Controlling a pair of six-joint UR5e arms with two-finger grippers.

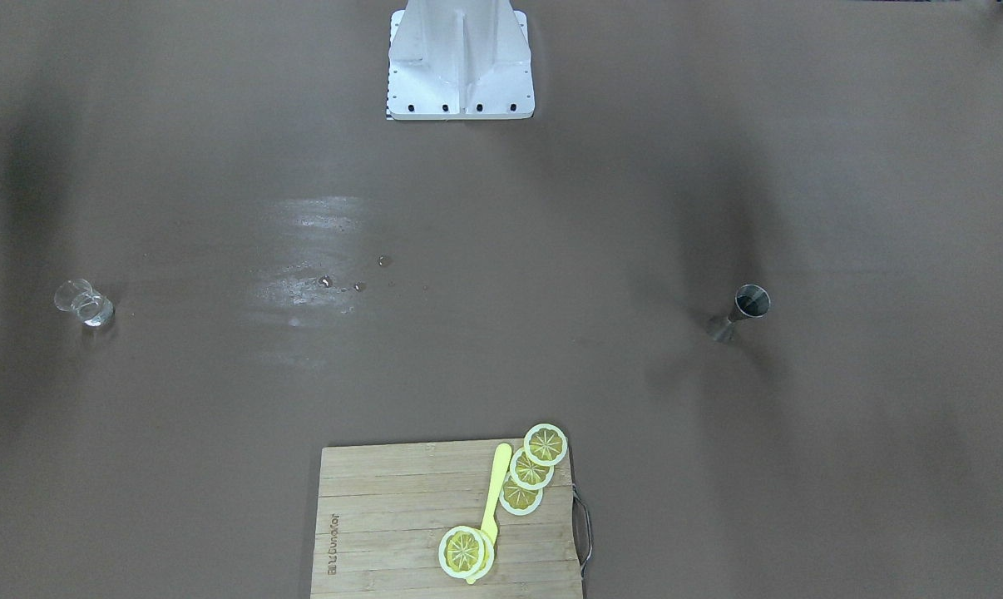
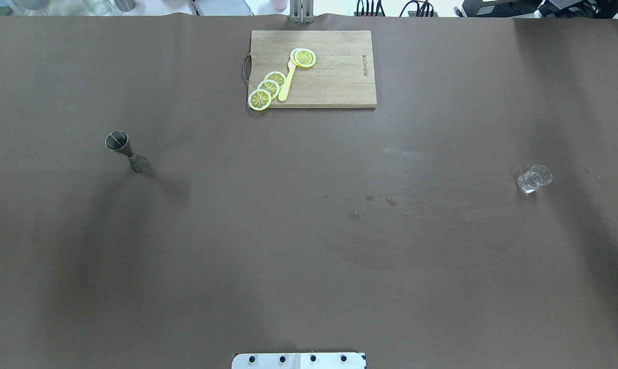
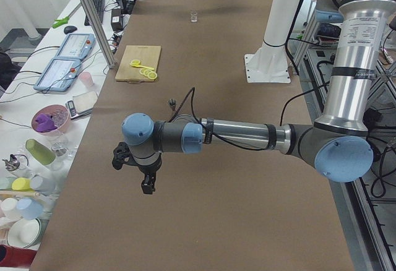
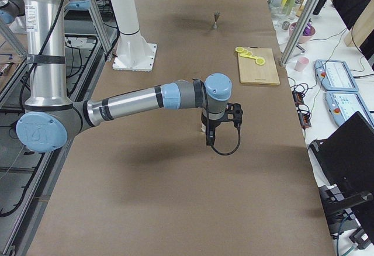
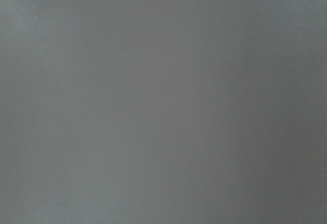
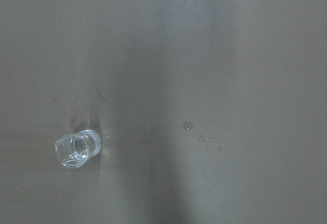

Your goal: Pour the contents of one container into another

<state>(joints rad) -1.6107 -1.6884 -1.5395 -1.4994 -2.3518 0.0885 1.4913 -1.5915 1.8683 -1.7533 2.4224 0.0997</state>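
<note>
A small steel jigger point(image 2: 126, 151) stands upright on the table's left half, also seen as the jigger point(image 1: 741, 312). A small clear glass point(image 2: 534, 178) stands upright far on the right, and the right wrist view catches the glass point(image 6: 77, 148) from above, low and left. My left gripper point(image 3: 148, 185) hangs over the table near its left end, well short of the jigger point(image 3: 173, 104). My right gripper point(image 4: 208, 140) hangs high over the right half. Both show only in the side views, so I cannot tell whether they are open or shut. The left wrist view holds only bare tabletop.
A wooden cutting board point(image 2: 340, 77) lies at the far middle edge with lemon slices point(image 2: 269, 88) and a yellow knife point(image 2: 287, 82) on it. Water drops point(image 2: 369, 198) and a wet smear mark the table's middle. The robot base point(image 1: 460, 62) stands at the near edge.
</note>
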